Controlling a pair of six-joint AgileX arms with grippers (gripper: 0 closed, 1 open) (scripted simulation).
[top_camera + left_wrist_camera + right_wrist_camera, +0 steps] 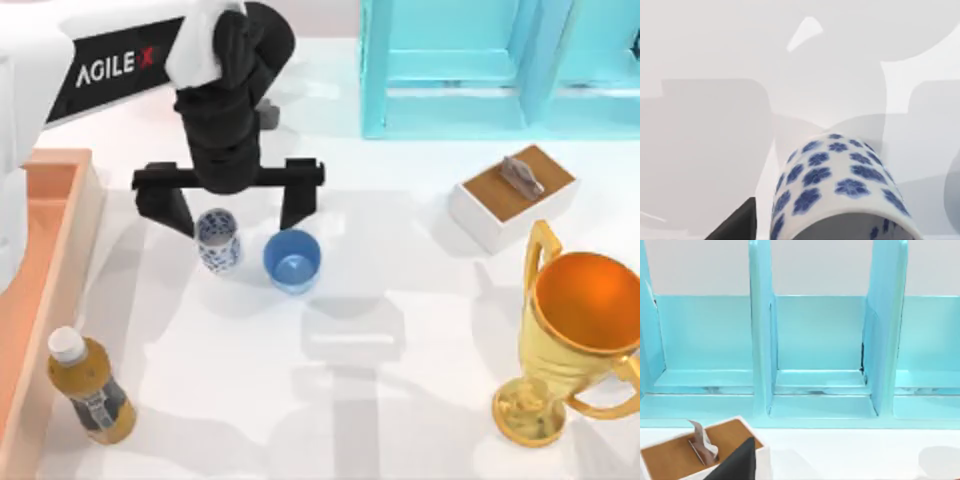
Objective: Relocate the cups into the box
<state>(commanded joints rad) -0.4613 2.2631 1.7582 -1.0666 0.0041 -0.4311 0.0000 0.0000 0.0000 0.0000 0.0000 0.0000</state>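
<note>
The left gripper (pixel 228 212) hangs over the floral cup (pixel 217 240), jaws spread wide. The blue cup (pixel 292 261) stands just beside; closing carelessly could knock it over, well away from the box (pixel 38 262).

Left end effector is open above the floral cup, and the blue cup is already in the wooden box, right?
Not quite. The top view shows the blue cup on the table beside the floral cup, not in the wooden box at the table's left edge. The rest holds: the left end effector is open above the floral cup.
</note>
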